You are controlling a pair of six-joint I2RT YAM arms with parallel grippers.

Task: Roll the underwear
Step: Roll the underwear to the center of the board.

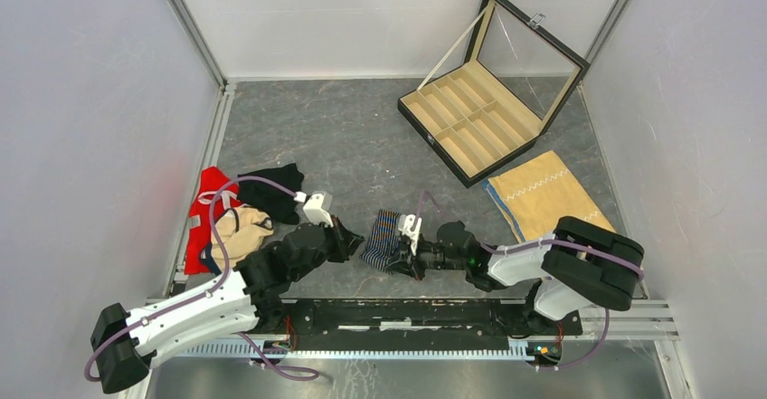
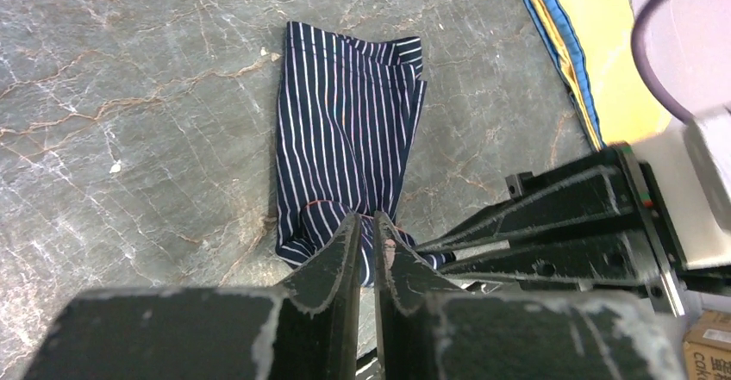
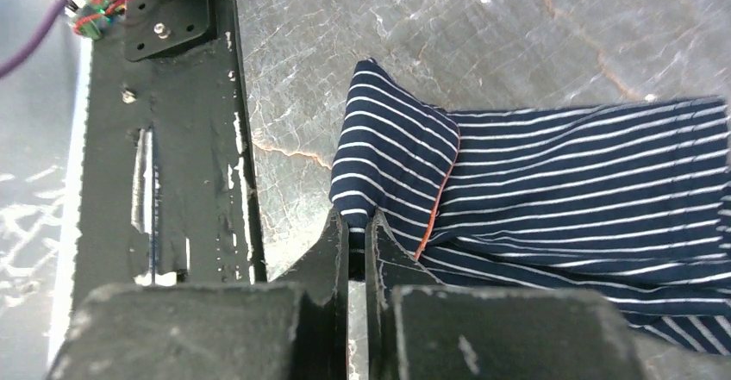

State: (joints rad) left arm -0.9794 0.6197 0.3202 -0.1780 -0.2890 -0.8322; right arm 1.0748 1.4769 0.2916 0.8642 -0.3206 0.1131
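We see the striped underwear (image 1: 382, 236) lying on the grey marbled table (image 1: 362, 146), close to the near edge and between the two grippers. It is dark navy cloth with thin pale stripes running along its length. In the left wrist view it lies as a long, narrow, flattened shape, folded over itself lengthwise, with a hemmed end at the far side and a bunched, rumpled end nearest the camera. In the right wrist view one corner is turned up into a soft fold, and a thin orange-red line of stitching shows along the seam beside it.

The right gripper (image 3: 358, 225) is closed on that raised fold, with striped cloth pinched between its fingertips, just beside the black base rail (image 3: 181, 139). The left gripper (image 2: 366, 229) is clear of the bunched end with its fingers almost together and only a thin slit between them. No cloth is caught there.

Well to the left, a plain black underwear (image 1: 271, 191) lies crumpled on a small heap, beside a red garment (image 1: 206, 204) and a beige garment (image 1: 237, 236).

Towards the far right stands an open compartment box (image 1: 470, 123) with its glass lid raised. Near it lies a flat tan cloth (image 1: 547, 191) with white zigzag stitching.
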